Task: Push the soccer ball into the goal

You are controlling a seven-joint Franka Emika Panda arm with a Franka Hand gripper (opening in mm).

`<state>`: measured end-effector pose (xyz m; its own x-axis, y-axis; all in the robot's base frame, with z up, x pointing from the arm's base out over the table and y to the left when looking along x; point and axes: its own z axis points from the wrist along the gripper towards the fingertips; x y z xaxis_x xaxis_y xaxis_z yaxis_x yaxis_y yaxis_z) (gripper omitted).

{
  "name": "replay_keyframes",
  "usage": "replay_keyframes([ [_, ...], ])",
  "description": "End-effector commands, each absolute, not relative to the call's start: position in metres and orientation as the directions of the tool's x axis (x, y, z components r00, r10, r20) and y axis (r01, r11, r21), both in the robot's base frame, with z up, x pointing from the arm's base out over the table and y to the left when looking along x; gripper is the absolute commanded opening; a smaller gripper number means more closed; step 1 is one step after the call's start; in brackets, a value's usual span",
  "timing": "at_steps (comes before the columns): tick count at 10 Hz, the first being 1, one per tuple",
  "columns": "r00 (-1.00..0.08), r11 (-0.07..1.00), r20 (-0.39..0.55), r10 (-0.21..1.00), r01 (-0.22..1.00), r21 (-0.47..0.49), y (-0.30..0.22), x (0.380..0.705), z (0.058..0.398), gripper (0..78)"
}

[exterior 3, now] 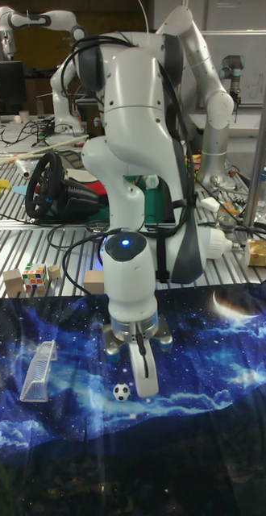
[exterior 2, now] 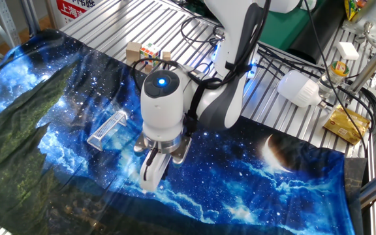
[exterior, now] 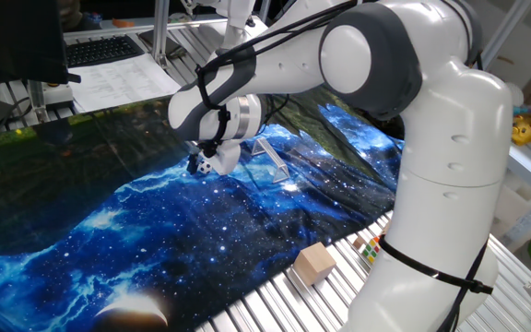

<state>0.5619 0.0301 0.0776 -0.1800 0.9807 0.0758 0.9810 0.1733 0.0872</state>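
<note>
The soccer ball [exterior 3: 121, 392] lies on the starry blue cloth [exterior 2: 253, 176] that covers the worktop, just beside the tip of the pincer [exterior 3: 146, 385] and, in the tall fixed view, on the side of it that faces the goal [exterior 3: 39, 370]. The goal sits on the same cloth, well apart from the ball. In the other fixed view the goal [exterior 2: 108, 129] is plain, but the pincer [exterior 2: 150, 181] hides the ball. In one fixed view the ball [exterior: 205, 167] shows at the tip of the pincer [exterior: 213, 161], with the goal [exterior: 272, 159] in plain view beside the wrist.

The fingers appear drawn close together, pointing down, with nothing held between them; the ball rests against their outer side or nearly so, and actual contact cannot be judged.

The step in hand seems to be the push itself. To do it well, the fingers should stay low, near the cloth, so the ball does not slip under them. The stroke should run straight along the line from ball to goal mouth, slowly, since a round ball strays off a narrow tip. The cloth's folds may deflect it, so small corrections to keep the tip directly behind the ball would help.
</note>
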Motion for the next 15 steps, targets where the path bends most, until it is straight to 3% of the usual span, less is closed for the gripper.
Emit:
replay_keyframes([
  [1, -0.148, 0.142, 0.064, 0.987, 0.985, 0.098, 0.025, 0.566, 0.075, 0.0],
  [3, -0.075, 0.069, 0.050, 0.996, 0.991, 0.116, 0.021, 0.569, 0.072, 0.0],
  [9, 0.014, -0.020, 0.043, 0.999, 0.991, 0.129, 0.013, 0.572, 0.068, 0.0],
  [15, 0.027, -0.031, 0.032, 0.999, 0.990, 0.139, 0.006, 0.573, 0.070, 0.0],
])
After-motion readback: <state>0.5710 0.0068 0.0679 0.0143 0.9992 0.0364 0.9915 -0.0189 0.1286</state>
